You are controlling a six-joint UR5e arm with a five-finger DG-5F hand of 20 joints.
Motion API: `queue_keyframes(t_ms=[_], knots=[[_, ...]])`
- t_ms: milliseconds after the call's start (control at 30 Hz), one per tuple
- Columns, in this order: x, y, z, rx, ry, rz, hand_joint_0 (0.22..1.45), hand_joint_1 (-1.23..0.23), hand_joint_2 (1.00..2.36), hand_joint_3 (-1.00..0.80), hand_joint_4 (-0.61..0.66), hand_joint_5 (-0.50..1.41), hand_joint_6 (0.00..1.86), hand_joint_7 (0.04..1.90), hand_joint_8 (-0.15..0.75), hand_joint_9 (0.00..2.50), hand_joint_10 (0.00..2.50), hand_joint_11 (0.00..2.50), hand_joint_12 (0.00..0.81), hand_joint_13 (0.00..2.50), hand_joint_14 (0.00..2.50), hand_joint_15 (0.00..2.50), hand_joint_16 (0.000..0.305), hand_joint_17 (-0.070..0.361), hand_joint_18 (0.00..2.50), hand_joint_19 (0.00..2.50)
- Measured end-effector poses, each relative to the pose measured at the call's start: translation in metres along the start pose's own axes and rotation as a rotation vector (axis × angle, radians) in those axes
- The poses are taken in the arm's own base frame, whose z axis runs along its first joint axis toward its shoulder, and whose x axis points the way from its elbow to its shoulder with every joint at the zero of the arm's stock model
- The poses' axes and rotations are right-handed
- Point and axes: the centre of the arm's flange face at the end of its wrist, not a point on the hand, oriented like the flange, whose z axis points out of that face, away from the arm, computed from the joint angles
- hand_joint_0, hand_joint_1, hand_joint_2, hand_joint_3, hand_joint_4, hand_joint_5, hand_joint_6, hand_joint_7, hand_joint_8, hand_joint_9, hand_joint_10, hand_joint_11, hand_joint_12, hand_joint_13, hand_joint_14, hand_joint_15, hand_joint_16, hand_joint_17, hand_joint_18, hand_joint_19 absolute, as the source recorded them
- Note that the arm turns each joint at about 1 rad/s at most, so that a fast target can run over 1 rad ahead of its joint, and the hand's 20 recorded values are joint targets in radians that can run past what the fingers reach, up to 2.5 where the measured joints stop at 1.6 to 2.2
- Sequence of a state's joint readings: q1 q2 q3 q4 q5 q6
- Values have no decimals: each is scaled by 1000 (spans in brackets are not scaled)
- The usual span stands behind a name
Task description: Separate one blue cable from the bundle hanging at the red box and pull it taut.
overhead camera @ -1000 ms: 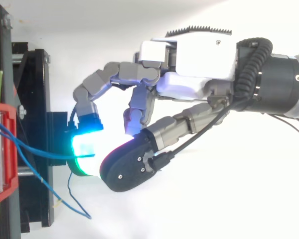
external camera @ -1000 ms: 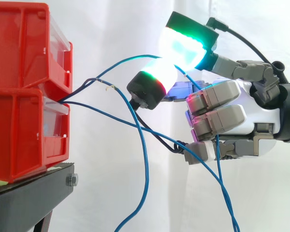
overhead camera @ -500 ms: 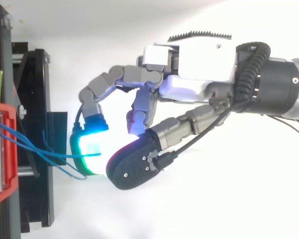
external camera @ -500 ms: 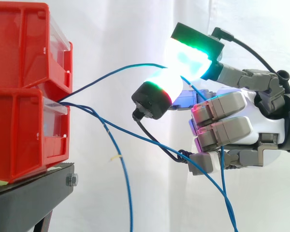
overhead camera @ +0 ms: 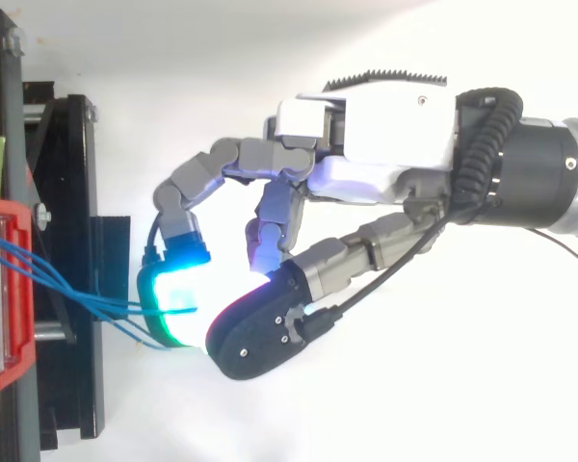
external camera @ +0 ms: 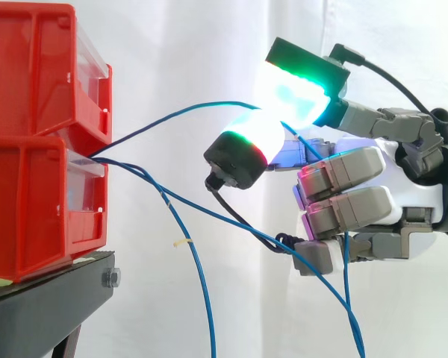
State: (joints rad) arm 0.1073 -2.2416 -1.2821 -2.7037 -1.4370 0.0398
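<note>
Side view, right of centre: my hand (external camera: 358, 186) keeps its lower fingers curled while two glowing pads (external camera: 246, 138) pinch one blue cable (external camera: 172, 114), which arcs gently over from the red bins (external camera: 37, 142) at left. Loose cables (external camera: 198, 272) droop below it.

Thin blue cable (external camera: 187, 110) rising in a smooth arc from the gap between the stacked red boxes (external camera: 37, 186) at frame left to upper centre, two other blue cables (external camera: 198, 276) drooping toward the bottom edge
</note>
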Motion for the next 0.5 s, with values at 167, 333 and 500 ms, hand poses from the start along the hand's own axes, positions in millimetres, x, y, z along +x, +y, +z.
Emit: queue_keyframes(t_ms=[167,333,500], knots=[[0,0,0,2,1,-10,711,-861,1021,-58,-260,-170,852,1319,303,1505,25,1289,360,1502,27,1158,41,93,1066,733],[0,-1,0,3,-1,-11,711,-860,1021,-58,-253,-170,852,1316,309,1510,25,1292,360,1504,26,1151,41,93,1069,742],[0,-1,0,3,-2,-11,712,-862,1020,-63,-246,-170,852,1313,304,1509,24,1293,367,1505,27,1157,41,93,1071,739]])
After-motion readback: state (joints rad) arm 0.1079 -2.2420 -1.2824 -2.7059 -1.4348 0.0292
